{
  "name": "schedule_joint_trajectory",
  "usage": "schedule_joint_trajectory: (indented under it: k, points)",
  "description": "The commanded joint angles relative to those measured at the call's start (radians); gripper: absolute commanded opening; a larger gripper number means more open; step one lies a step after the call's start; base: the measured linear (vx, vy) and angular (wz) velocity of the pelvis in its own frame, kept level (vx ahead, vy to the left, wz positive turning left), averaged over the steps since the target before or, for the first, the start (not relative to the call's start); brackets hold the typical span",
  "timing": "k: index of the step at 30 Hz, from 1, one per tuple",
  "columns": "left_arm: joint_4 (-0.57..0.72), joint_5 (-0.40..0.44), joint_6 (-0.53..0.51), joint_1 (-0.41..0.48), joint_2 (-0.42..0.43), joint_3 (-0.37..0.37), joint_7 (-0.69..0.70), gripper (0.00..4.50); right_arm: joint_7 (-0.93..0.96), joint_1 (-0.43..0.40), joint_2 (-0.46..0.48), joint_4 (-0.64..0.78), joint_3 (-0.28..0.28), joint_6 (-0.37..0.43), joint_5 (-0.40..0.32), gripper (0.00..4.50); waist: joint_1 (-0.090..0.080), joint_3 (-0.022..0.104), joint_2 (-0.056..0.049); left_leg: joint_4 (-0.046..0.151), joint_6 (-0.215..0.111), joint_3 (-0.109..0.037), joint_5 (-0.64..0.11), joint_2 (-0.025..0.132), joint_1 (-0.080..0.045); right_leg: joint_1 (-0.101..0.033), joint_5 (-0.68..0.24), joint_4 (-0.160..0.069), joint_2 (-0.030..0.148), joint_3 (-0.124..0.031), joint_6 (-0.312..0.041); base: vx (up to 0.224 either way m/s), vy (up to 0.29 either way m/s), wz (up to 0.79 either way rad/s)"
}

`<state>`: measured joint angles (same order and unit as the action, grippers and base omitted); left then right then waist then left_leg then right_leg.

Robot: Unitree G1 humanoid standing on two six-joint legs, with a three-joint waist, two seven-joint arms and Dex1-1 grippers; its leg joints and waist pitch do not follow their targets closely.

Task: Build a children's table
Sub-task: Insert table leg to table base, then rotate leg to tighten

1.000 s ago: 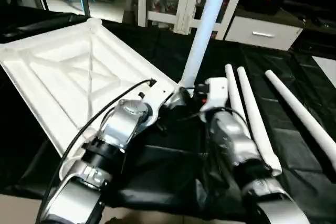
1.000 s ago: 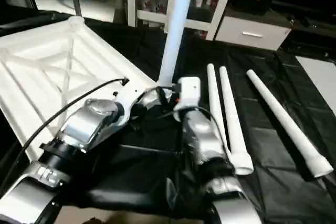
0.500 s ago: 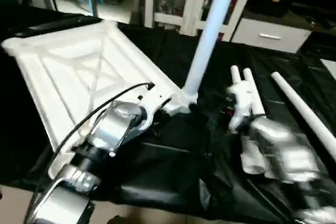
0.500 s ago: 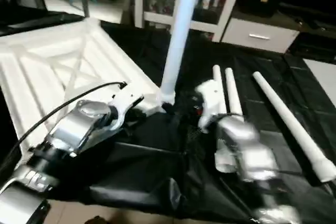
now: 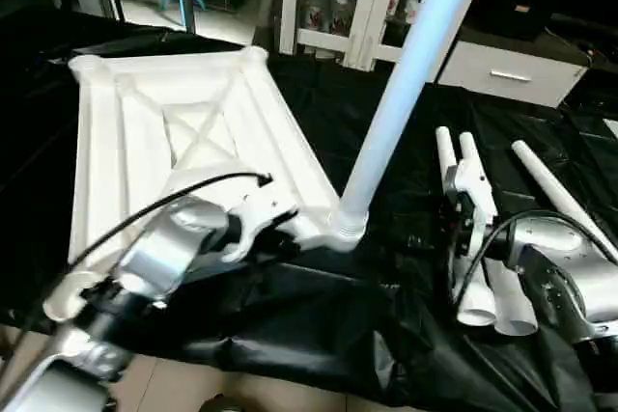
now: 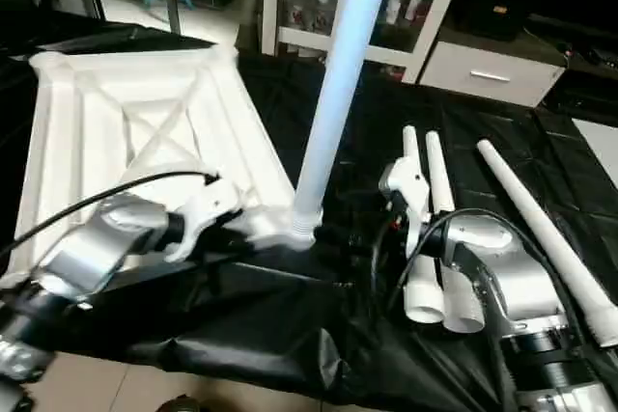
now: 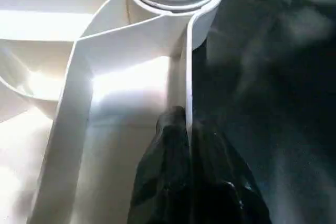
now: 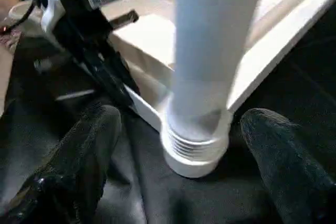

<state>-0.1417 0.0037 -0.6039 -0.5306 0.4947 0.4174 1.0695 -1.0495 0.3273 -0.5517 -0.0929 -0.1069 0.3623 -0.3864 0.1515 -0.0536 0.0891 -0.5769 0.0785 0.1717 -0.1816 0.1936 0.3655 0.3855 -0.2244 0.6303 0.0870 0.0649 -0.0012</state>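
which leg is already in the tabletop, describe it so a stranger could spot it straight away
Start at the big white tabletop lying ribs-up on the black cloth. At its corner nearest the robot, one leg stands up out of the round socket. The other three legs lie flat on the cloth toward the robot's right; it alone stands.

left tool (image 7: 189, 145) clamped, right tool (image 8: 184, 145) spread

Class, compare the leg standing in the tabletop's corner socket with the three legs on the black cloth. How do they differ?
The standing leg rises tilted from the tabletop; the loose legs lie flat on the cloth. The standing leg's threaded end sits in a corner socket; the loose legs touch no socket. The standing leg is alone; two loose ones lie side by side. All are long white tubes.
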Motion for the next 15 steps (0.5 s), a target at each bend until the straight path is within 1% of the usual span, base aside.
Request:
schedule_joint_trajectory:
  k: [1,2,3,5,7,9,11,13,15]
  points:
    - [0.016,-0.009,0.001,0.018,0.008,0.067,0.072,0.0,-0.024,0.018,-0.014,-0.017,-0.014,-0.015,0.019,4.02,-0.001,0.061,-0.014,0.06,-0.027,-0.005,-0.102,0.039,-0.021,-0.044,0.036,-0.061,0.058,-0.044,-0.233,0.0,0.0,0.0]
    - [0.018,-0.008,0.003,0.018,0.012,0.069,0.078,0.0,-0.028,0.019,-0.014,-0.02,-0.017,-0.016,0.022,4.02,-0.001,0.06,-0.016,0.061,-0.024,-0.005,-0.106,0.04,-0.021,-0.043,0.031,-0.062,0.059,-0.044,-0.234,0.0,0.0,0.0]
    - [0.02,-0.005,0.013,0.018,0.022,0.074,0.096,0.0,-0.039,0.027,-0.011,-0.035,-0.03,-0.029,0.036,4.02,-0.002,0.06,-0.015,0.061,-0.018,-0.005,-0.114,0.039,-0.02,-0.044,0.019,-0.062,0.058,-0.044,-0.232,0.0,0.0,0.0]
    - [0.023,-0.003,0.014,0.018,0.029,0.078,0.104,0.0,-0.048,0.033,-0.01,-0.048,-0.04,-0.044,0.047,4.02,0.0,0.061,-0.017,0.062,-0.008,-0.005,-0.121,0.039,-0.022,-0.044,0.017,-0.062,0.059,-0.043,-0.233,0.0,0.0,0.0]
    - [0.027,-0.001,0.018,0.016,0.034,0.083,0.108,0.0,-0.057,0.045,0.0,-0.074,-0.053,-0.07,0.061,4.02,-0.001,0.062,-0.017,0.061,-0.006,-0.006,-0.12,0.04,-0.021,-0.044,0.025,-0.06,0.06,-0.043,-0.234,0.0,0.0,0.0]
    - [0.027,-0.002,0.024,0.013,0.038,0.087,0.116,0.0,-0.069,0.054,0.007,-0.087,-0.063,-0.086,0.066,4.02,0.0,0.063,-0.019,0.06,-0.005,-0.006,-0.121,0.039,-0.021,-0.045,0.034,-0.059,0.059,-0.042,-0.236,0.0,0.0,0.0]
    - [0.03,-0.003,0.026,0.013,0.04,0.09,0.121,0.0,-0.082,0.06,0.012,-0.094,-0.071,-0.093,0.067,4.02,0.0,0.064,-0.018,0.059,-0.007,-0.006,-0.114,0.038,-0.02,-0.046,0.047,-0.057,0.058,-0.042,-0.237,0.0,0.0,0.0]
    - [0.034,-0.001,0.03,0.012,0.042,0.098,0.13,0.0,-0.103,0.073,0.021,-0.113,-0.087,-0.109,0.073,4.02,0.0,0.066,-0.021,0.057,-0.01,-0.007,-0.102,0.037,-0.019,-0.047,0.074,-0.054,0.058,-0.041,-0.244,0.0,0.0,0.0]
    - [0.037,0.0,0.034,0.011,0.043,0.103,0.137,0.0,-0.121,0.086,0.029,-0.129,-0.099,-0.122,0.08,4.02,0.0,0.066,-0.021,0.057,-0.011,-0.006,-0.101,0.037,-0.02,-0.047,0.077,-0.054,0.058,-0.041,-0.247,0.0,0.0,0.0]
